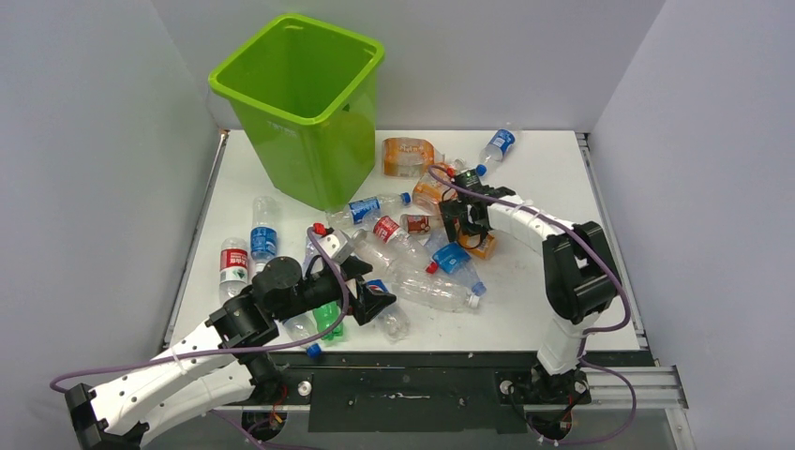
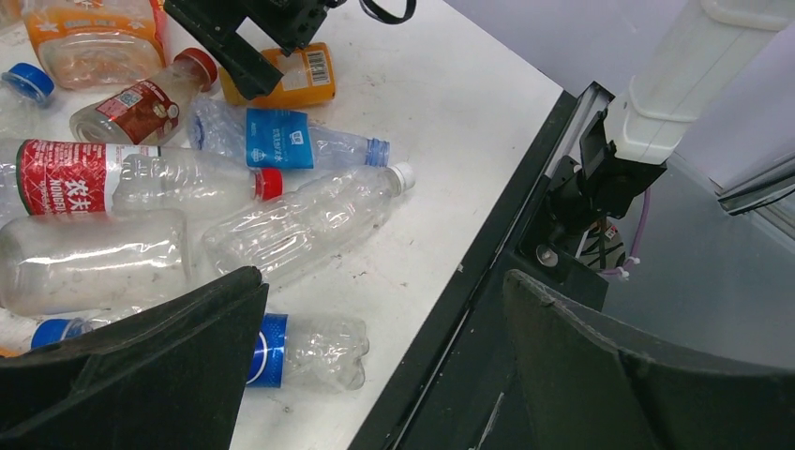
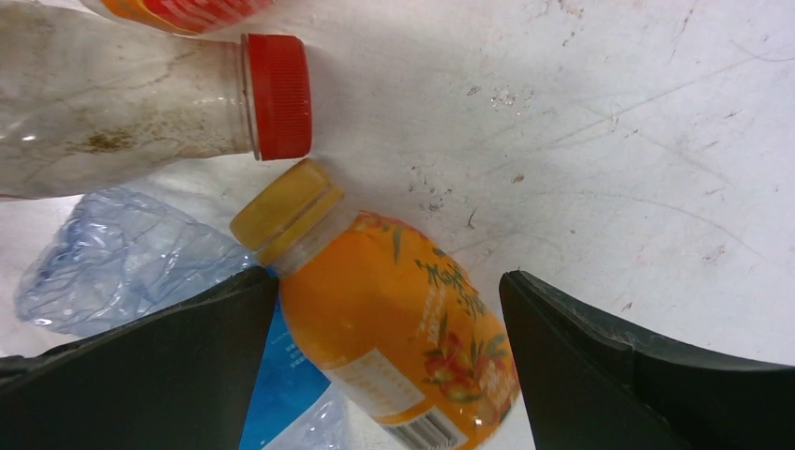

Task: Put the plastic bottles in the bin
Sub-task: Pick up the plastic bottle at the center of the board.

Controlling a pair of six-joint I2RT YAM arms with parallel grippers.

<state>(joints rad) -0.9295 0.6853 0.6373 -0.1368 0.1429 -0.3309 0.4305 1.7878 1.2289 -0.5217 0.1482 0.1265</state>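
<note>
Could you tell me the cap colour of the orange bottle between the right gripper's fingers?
The cap is mustard yellow, clearest in the right wrist view.

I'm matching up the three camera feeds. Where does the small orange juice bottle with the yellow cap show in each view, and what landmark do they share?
Top external: orange juice bottle right of centre, under the right end effector.
Left wrist: top edge, left of centre, barcode showing.
Right wrist: bottom centre, between the open fingers.
Shared landmark: the blue-labelled clear bottle lying beside it.
</note>
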